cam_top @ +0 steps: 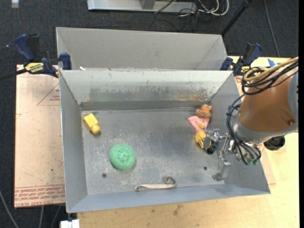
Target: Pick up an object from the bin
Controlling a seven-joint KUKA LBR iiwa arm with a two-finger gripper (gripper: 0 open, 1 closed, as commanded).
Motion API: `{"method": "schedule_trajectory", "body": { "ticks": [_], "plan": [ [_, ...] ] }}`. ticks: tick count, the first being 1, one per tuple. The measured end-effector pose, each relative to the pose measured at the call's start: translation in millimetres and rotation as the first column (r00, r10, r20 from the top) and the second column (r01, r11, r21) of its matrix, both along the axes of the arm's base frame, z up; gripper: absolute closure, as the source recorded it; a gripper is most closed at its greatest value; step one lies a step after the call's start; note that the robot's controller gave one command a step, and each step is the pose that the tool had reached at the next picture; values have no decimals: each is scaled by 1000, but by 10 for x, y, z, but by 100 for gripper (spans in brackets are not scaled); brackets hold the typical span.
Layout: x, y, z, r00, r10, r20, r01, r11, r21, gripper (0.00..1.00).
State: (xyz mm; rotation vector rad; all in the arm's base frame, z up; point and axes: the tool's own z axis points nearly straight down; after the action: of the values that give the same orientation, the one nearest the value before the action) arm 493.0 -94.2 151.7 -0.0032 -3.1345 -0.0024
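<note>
Arm [266, 110] is bent in from 3 o'clock with its wrist turned down, and the gripper [220, 167] is held over the floor of the bin [156, 137] at 4 o'clock. A small yellow toy [203, 140] is seen just beside it, toward 10 o'clock. Whether the gripper is released or clenched cannot be told.

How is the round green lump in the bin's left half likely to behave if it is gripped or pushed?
The green lump has a rough, spongy-looking surface, so it probably gives under a squeeze and is light. Its rounded, fairly low outline suggests it may slide or wobble rather than roll far.
</note>
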Motion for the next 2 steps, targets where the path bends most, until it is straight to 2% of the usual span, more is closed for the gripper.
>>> {"method": "schedule_trajectory", "body": {
  "ticks": [1, 2],
  "plan": [
    [19, 4, 42, 1000, 3, 8, -3, 1000, -1, 0],
    [288, -139, -347, 990, -137, 19, 137, 991, 0, 0]
  ]
}}
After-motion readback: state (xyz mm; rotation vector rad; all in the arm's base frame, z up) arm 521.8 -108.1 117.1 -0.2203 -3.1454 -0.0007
